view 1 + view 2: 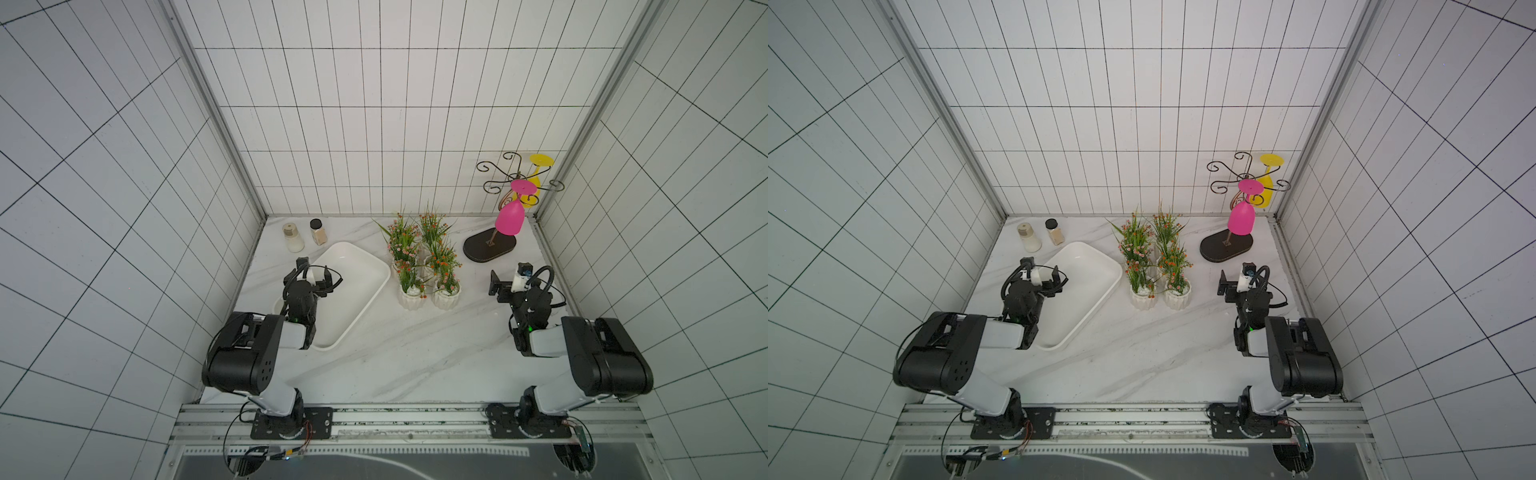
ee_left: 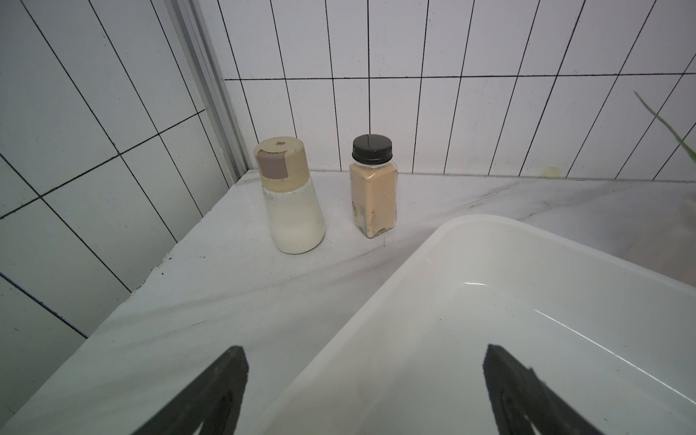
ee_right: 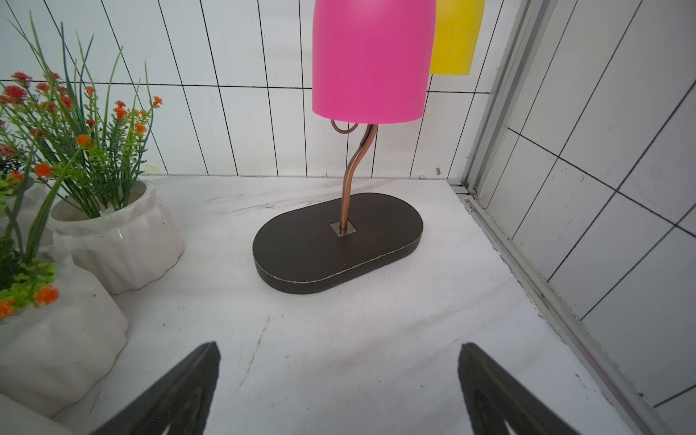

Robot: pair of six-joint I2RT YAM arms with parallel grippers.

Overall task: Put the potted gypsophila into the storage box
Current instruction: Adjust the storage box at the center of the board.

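potted gypsophila (image 1: 424, 266), top views: standing upright as a tight cluster of white ribbed pots on the marble counter (image 1: 415, 357), just beside the storage box's right edge, sitting outside it in both top views.
storage box (image 1: 357, 286), top views: lying at an angle on the counter's left half, showing a bare white floor.
left gripper (image 1: 315, 270), top views: hovering over the box's far left rim, jaws standing wide apart, gripping nothing.
right gripper (image 1: 509, 275), top views: hanging over bare counter between the pots and the right wall, near the cup rack's base, jaws spread wide, clasping nothing.
back row, top views: beige-capped bottle (image 1: 293, 239) and black-capped jar (image 1: 318, 232) standing side by side in the back left corner, behind the box; cup rack (image 1: 490, 247) standing at back right, carrying a pink cup (image 1: 510, 220) and a yellow cup (image 1: 536, 183) upside down.
left wrist, fingers (image 2: 222, 391): spreading wide, one hanging over the counter, one over the box's interior, box rim passing between them, touching nothing visibly.
left wrist, beyond: bottle and jar standing upright against the tiled wall; a single green blade poking in at the frame edge.
right wrist, fingers (image 3: 180, 391): standing well apart over bare counter, holding nothing.
right wrist, beyond: rack's dark oval base sitting dead ahead, pink cup hanging over it, yellow cup behind; two ribbed pots with orange flowers crowding one side, near one finger, not touching it.
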